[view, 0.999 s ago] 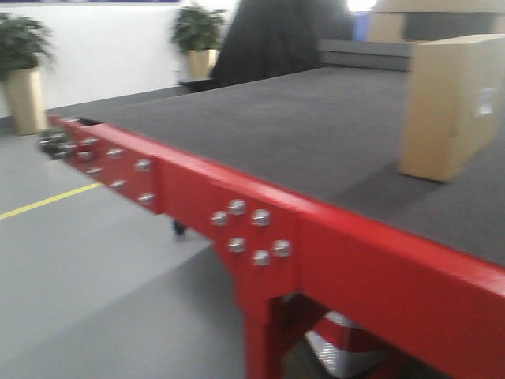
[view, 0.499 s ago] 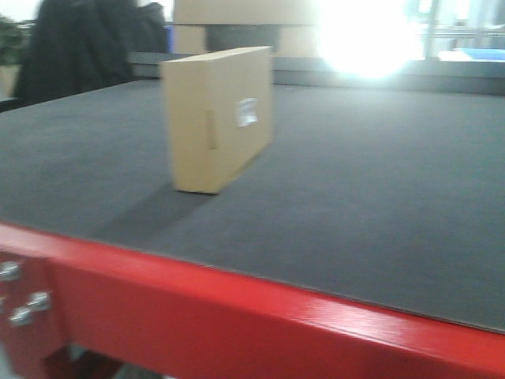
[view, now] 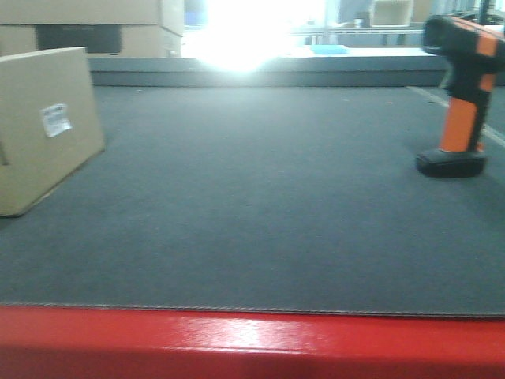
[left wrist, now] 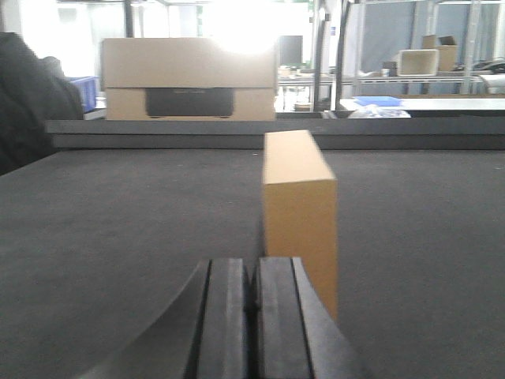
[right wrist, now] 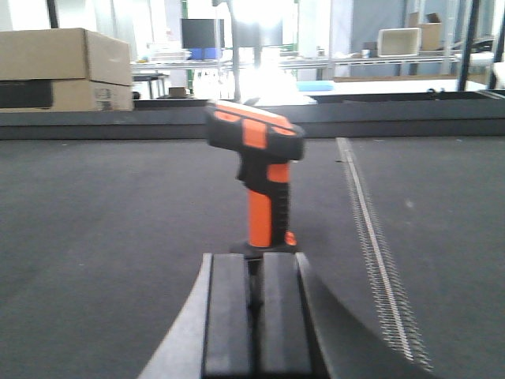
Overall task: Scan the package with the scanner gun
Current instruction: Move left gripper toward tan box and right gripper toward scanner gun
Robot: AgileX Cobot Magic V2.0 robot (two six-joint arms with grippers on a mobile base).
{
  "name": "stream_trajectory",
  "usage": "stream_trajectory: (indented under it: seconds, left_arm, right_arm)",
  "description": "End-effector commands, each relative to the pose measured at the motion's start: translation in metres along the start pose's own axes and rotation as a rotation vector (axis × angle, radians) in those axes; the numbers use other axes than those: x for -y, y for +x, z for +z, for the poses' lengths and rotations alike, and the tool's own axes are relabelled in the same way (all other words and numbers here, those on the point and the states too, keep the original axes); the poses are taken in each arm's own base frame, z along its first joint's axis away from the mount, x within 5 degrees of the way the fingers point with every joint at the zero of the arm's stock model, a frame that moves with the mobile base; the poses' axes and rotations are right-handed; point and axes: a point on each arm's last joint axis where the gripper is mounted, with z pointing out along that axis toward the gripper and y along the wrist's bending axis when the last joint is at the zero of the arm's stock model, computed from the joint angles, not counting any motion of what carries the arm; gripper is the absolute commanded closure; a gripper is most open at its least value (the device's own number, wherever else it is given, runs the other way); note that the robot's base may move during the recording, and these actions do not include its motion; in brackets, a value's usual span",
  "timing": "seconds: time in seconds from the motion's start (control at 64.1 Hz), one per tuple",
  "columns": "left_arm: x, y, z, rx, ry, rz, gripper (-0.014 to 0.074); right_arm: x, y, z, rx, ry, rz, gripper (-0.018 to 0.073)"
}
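Observation:
The package [view: 43, 126] is a tan cardboard box with a white sticker, standing upright at the left of the dark table mat. In the left wrist view the package [left wrist: 300, 209] shows its narrow side just beyond my left gripper [left wrist: 252, 272], which is shut and holds nothing. The scanner gun [view: 464, 95] stands upright on its black foot at the right of the table. My right gripper [right wrist: 254, 264] is shut and empty, right in front of the scanner gun [right wrist: 264, 181] and apart from it.
The table's red front rail [view: 252, 343] runs along the near edge. Stacked cardboard boxes with a dark band [left wrist: 189, 79] sit behind the table's far edge. A pale seam [right wrist: 375, 237] runs along the mat right of the scanner. Shelving and bins stand in the background.
The front view has swung to the right: the package slid from the right side of the frame to the far left, and the scanner gun has come into view at the right.

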Motion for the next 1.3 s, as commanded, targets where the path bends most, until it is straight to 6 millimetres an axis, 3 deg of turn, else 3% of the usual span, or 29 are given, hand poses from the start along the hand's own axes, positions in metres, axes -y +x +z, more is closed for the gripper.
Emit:
stream_trajectory:
  seconds: [0.0,1.28]
  left_arm:
    - [0.0,-0.0029,-0.0004,0.025,0.002,-0.01,0.0707]
    - [0.0,-0.0029,-0.0004,0.025,0.002,-0.01,0.0707]
  right_arm:
    - [0.0,-0.0034,-0.0004,0.028,0.0,-0.004,0.0713]
    - [-0.0023,-0.0032,-0.0005,0.024,-0.04,-0.001,0.0713]
